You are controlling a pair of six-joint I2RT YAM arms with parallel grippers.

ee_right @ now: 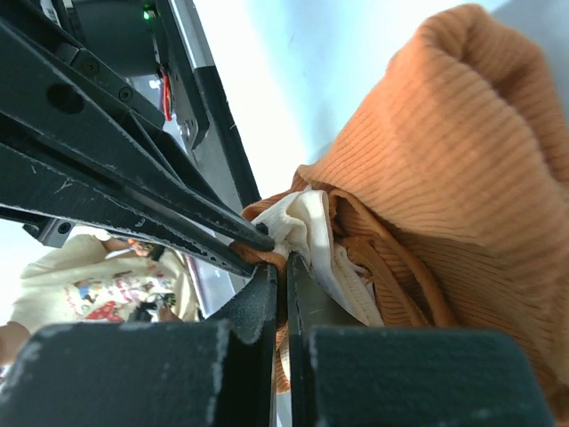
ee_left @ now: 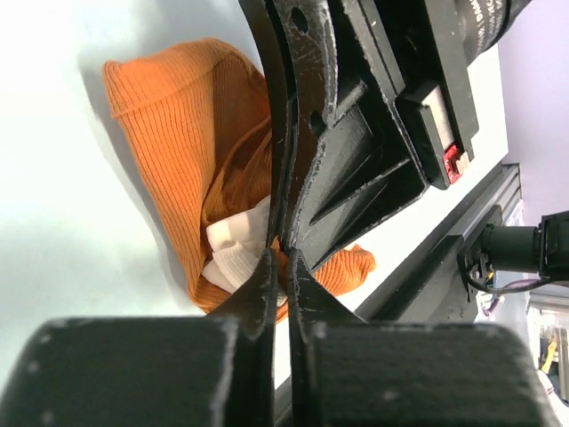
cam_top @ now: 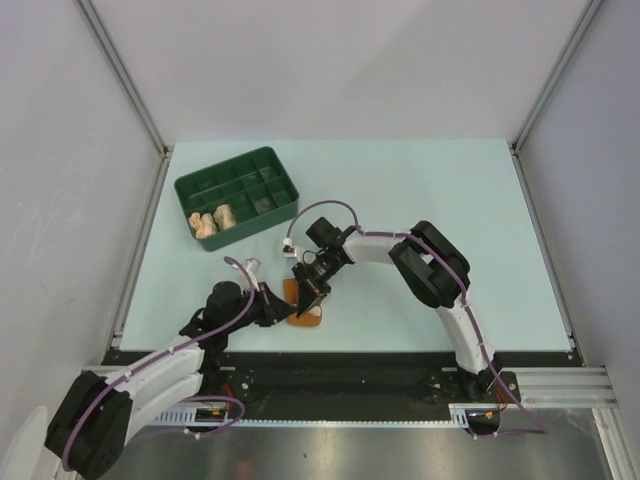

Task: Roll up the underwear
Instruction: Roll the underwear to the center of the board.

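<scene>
The rust-orange underwear [cam_top: 306, 316] lies bunched on the table [cam_top: 430, 200] close to its near edge, between the two arms and well apart from the green tray [cam_top: 222, 166]. Its ribbed body forms a rounded fold, with a strip of cream edging [ee_left: 233, 253] showing at the open side. The left gripper [ee_left: 281, 267] has its fingers pressed together, pinching the garment at that cream edging. The right gripper [ee_right: 283, 267] reaches down from the far side, its fingers likewise pressed together on the same edge of the cloth. The tips of the two grippers meet at nearly one spot (each wrist view shows the other gripper's fingers just beside its own). In the tray, at the far left of the table, a pale peach garment [cam_top: 204, 226] and a cream garment [cam_top: 225, 214] sit rolled in neighbouring compartments at the near-left end; their trim is too small to make out.
</scene>
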